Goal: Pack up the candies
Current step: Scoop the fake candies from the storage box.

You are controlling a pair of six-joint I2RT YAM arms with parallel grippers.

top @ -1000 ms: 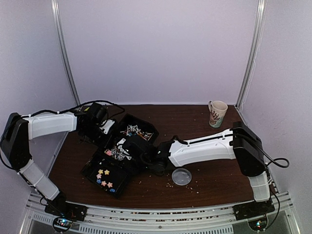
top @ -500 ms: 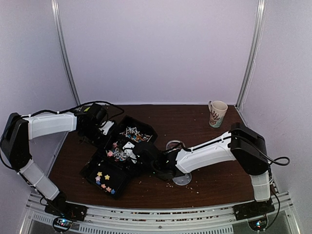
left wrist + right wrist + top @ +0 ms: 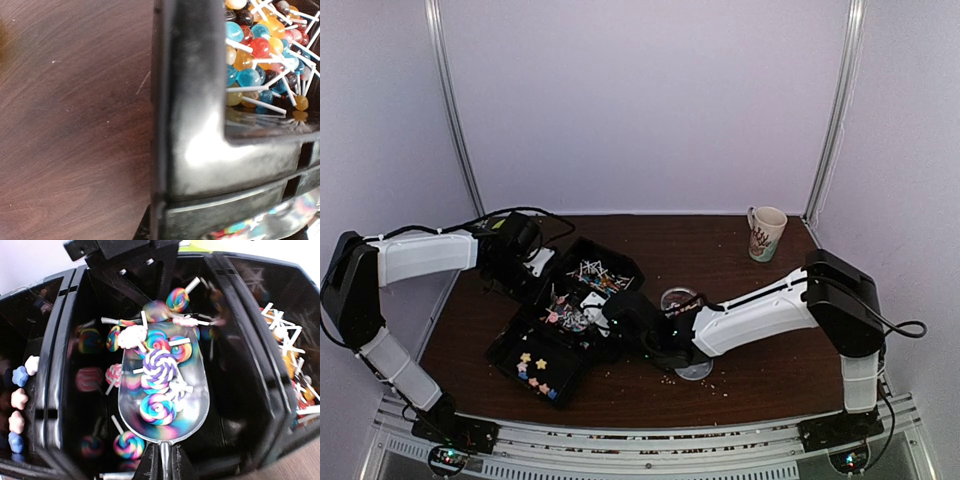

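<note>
A black three-part tray lies at the table's left. Its middle part holds the candies, swirl sweets on sticks. My right gripper is shut on the handle of a shiny metal scoop, which lies in that middle part with several swirl candies in its bowl. In the top view the right gripper sits over the tray's right side. My left gripper is at the tray's far left corner, shut on the tray rim; its fingers barely show.
Ball lollipops fill the tray's far part and star sweets the near one. A small clear cup and a round lid lie right of the tray. A mug stands at the back right. Crumbs dot the table.
My right arm has swung nearer and to the right, uncovering the small clear cup. The scoop stays in the tray's middle part, shifted slightly right. The left arm has not moved.
</note>
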